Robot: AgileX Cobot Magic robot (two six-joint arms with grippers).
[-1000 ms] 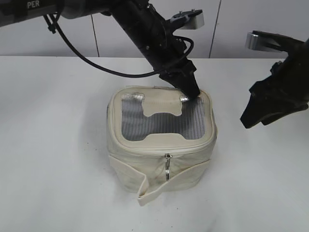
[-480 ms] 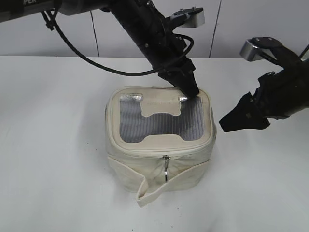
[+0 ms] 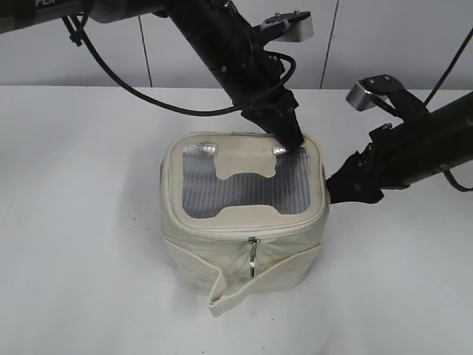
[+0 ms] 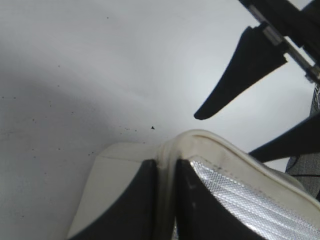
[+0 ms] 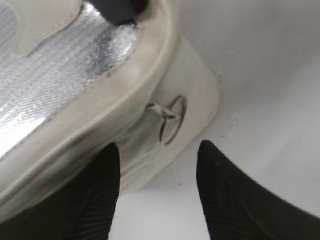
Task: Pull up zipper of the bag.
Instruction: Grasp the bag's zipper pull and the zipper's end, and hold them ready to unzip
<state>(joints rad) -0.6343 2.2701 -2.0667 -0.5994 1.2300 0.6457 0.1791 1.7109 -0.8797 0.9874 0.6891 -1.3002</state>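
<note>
Left fingers [image 4: 165, 200] pinch bag [image 3: 244, 214] rim; right fingers [image 5: 157, 200] flank zipper [image 5: 167, 117]

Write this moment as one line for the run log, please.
left gripper: shut on bag rim | right gripper: open, at side zipper ring | zipper: not gripped

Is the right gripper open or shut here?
Open. In the right wrist view the right gripper has its two fingers spread apart, pointing at the ring pull on the bag, holding nothing.
</note>
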